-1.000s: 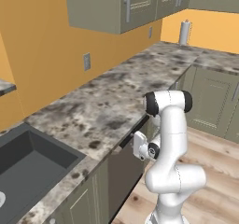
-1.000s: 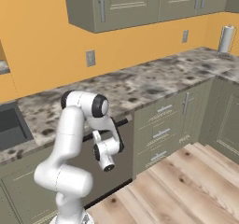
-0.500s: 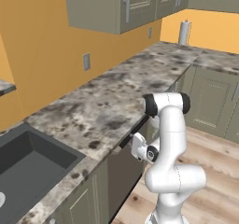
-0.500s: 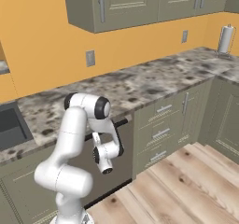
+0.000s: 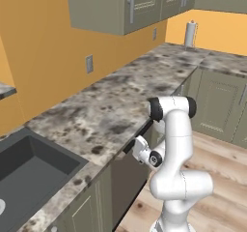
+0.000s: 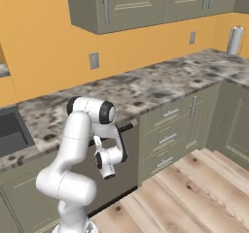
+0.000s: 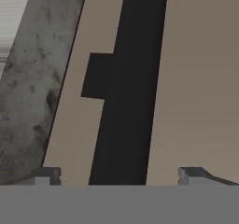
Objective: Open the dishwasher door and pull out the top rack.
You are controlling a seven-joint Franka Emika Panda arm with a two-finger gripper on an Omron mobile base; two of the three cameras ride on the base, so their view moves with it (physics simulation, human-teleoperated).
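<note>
No readable text, label, brand, number or sign appears anywhere.

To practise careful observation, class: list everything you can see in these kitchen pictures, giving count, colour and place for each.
Dishwasher door: one, dark grey-olive, shut, under the counter behind the arm.
Bar handle: one, dark, along the door's top edge.
Countertop: one, speckled grey stone, running along the wall.
Sink: one, black, set into the counter's left end.
Drawers: three, olive, right of the dishwasher.
Wall cabinets: several, olive, above the counter.
Wall outlets: two, grey, on the orange wall.
Paper towel roll: one, white, far counter corner.
Floor: light wood planks.
Claw: one, open, fingertips either side of the handle.
</note>
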